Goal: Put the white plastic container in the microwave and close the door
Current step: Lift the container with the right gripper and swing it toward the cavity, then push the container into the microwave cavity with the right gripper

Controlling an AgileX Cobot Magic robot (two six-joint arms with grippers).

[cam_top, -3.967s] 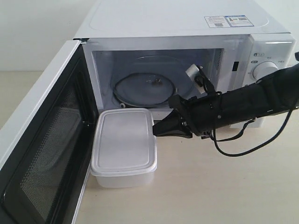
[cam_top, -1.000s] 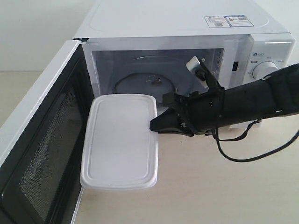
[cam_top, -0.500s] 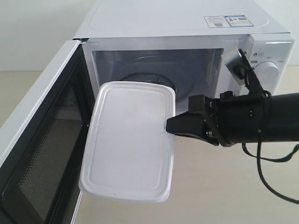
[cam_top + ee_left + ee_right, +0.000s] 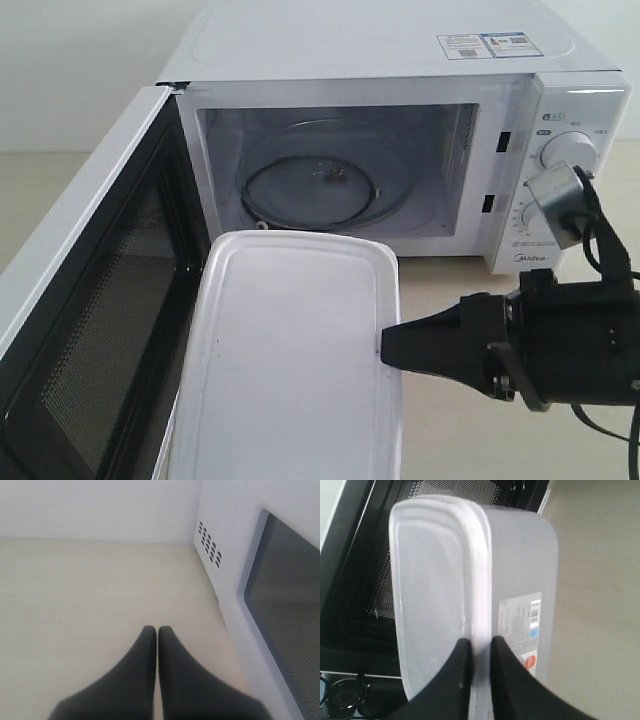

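The white plastic container (image 4: 295, 360) hangs in the air in front of the microwave (image 4: 400, 120), lid toward the camera, its lower part cut off by the picture's edge. My right gripper (image 4: 385, 349) is shut on the rim at its right side. In the right wrist view the two black fingers (image 4: 461, 652) pinch the lid's rim of the container (image 4: 470, 580), whose side label carries a small red mark. The door (image 4: 90, 300) stands wide open at the left, black mesh face showing. My left gripper (image 4: 158, 629) is shut and empty, low over the table beside the door's outer face (image 4: 285, 610).
The glass turntable (image 4: 312, 185) lies inside the open cavity. Two round dials (image 4: 560, 150) sit on the right panel, close behind my right arm's wrist camera (image 4: 555, 200). Beige tabletop (image 4: 450, 290) lies between the microwave and my arm.
My right gripper has lifted the container off the table and drawn it back toward the camera and lower in the picture. The turntable, covered before, is now in full view.
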